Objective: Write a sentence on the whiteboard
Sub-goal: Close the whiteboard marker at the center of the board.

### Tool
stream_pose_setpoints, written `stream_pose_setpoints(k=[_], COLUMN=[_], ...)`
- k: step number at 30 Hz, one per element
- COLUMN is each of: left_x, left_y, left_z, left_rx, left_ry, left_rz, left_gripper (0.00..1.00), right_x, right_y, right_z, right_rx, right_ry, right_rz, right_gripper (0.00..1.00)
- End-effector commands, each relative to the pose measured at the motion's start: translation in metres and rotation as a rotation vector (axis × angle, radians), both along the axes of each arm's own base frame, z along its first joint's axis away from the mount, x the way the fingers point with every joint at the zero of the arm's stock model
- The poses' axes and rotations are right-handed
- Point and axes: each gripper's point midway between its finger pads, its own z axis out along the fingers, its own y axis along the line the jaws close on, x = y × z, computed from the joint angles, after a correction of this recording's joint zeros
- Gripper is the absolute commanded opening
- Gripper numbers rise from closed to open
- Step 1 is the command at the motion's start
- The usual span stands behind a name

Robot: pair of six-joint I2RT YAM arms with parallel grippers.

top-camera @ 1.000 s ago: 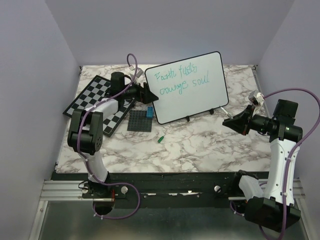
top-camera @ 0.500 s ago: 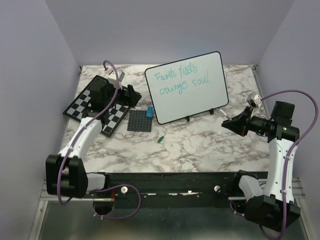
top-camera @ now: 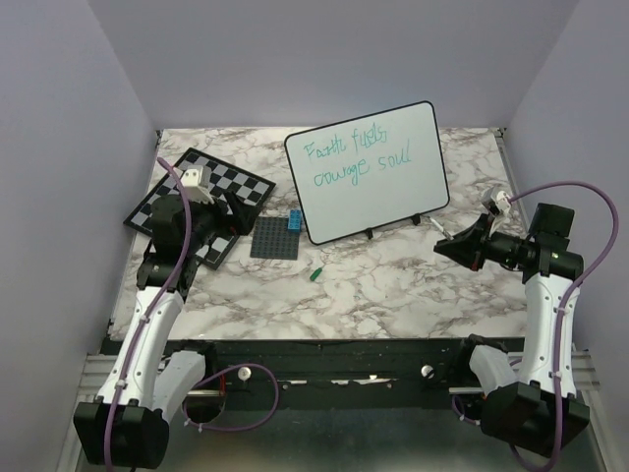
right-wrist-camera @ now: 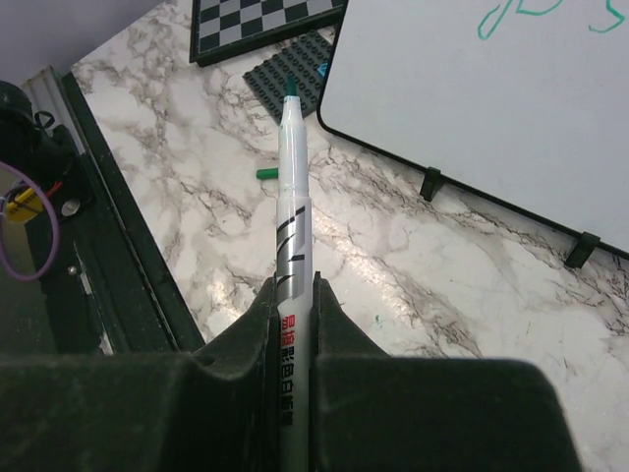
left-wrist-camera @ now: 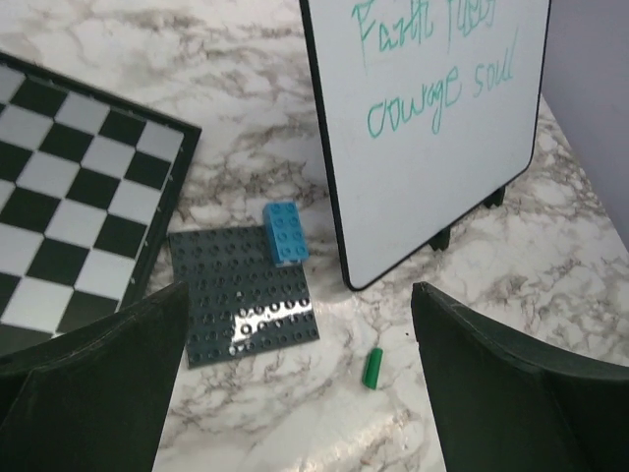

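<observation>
A marble-topped table (top-camera: 393,285) spreads beneath both arms. The whiteboard (top-camera: 378,211), black-framed and propped on small black feet, stands tilted ahead and to the right of the left gripper (left-wrist-camera: 300,295). It is ahead and to the left of the right gripper (top-camera: 450,244), which sits off the board's lower right corner, apart from it.

The sentence (top-camera: 359,157), two lines of thin teal-green scrawl, fills the board's upper half. In the left wrist view it lies far ahead of the left gripper, on the right.

A black-and-white chessboard (top-camera: 231,180) lies flat under and to the left of the left gripper. A dark grey studded baseplate (left-wrist-camera: 241,305) sits just ahead of it, seen between its fingers. The left gripper's jaws stand wide apart, with nothing between them.

The right gripper's jaws are clamped on a white marker (right-wrist-camera: 292,177). The marker's green tip is bare and points forward over the table, short of the whiteboard and not touching it.

A blue brick (left-wrist-camera: 285,232) stands on the baseplate's far edge, ahead of the left gripper. A small green cap (left-wrist-camera: 372,368) lies on the marble ahead of and below that gripper. In the right wrist view it lies ahead of the clamped jaws, just left of the marker.
</observation>
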Motion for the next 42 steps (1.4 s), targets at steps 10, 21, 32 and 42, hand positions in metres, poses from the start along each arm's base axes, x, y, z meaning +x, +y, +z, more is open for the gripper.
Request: stream_pose_setpoints(k=[10, 21, 32, 42], left_x=[-0.065, -0.111, -0.095, -0.068], left_y=[-0.018, -0.094, -0.154, -0.169], left_z=[-0.076, -0.121, -0.178, -0.216], left_rx=[-0.072, 0.241, 0.514, 0.738], left_ry=[0.294, 0.482, 0.598, 0.646], left_rz=[-0.079, -0.306, -0.428, -0.378], left_gripper=[0.99, 0.88, 0.56, 0.36], right_x=[0.011, 0.017, 0.02, 0.021], right_y=[-0.008, -0.011, -0.013, -0.013], right_z=[-0.01, -0.019, -0.023, -0.026], right_rx=[-0.02, -0.012, -0.018, -0.015], right_ry=[0.002, 0.047, 0.065, 0.079], right_rz=[-0.024, -0.025, -0.03, -0.024], right_gripper=[0.01, 0.01, 0.01, 0.01])
